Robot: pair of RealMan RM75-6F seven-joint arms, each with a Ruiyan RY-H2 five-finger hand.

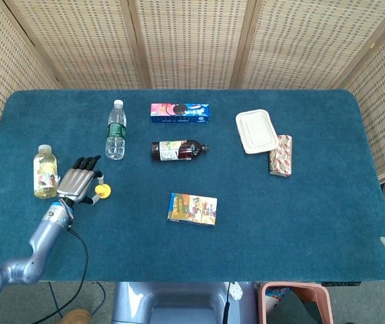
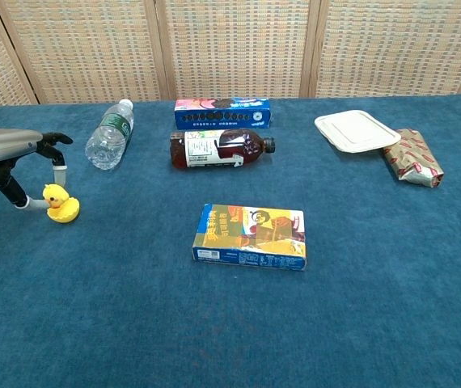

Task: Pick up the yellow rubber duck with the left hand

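Left hand [image 2: 8,153] near table's [image 1: 300,223] left edge — fingers open beside yellow rubber duck [image 2: 59,203], thumb tip touching it; firm grip could not be told.

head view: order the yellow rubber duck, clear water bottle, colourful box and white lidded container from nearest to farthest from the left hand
1. Yellow rubber duck, right beside the left hand.
2. Clear water bottle, behind it.
3. Colourful box, table's middle.
4. White lidded container, far right.

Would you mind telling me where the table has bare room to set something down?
Bare cloth spans the near edge in front of the snack box and the right side below the wrapped packet. It is crowded around the left hand, duck and juice bottle.
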